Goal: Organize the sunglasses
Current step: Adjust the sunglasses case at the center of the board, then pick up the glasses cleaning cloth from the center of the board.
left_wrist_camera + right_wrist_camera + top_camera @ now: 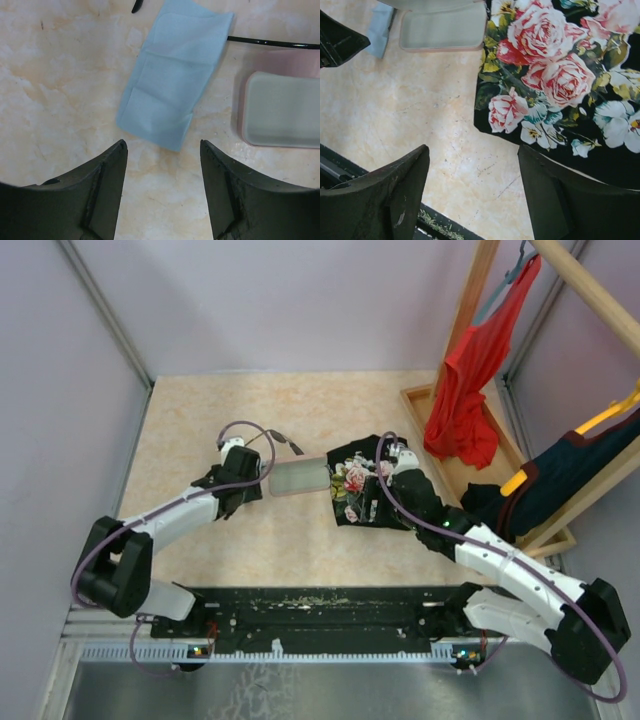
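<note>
Only parts of the sunglasses show: a thin black arm running past the top of the case, and a dark bit behind the case in the top view. The pink case lies open, its pale lining up. A light-blue cloth lies flat left of the case. My left gripper hovers open just short of the cloth's near edge, holding nothing. My right gripper is open over bare table at the edge of a black floral cloth.
The floral cloth lies right of the case. A wooden rack at the back right carries a red garment and a dark blue one on a yellow hanger. A black rail runs along the near edge.
</note>
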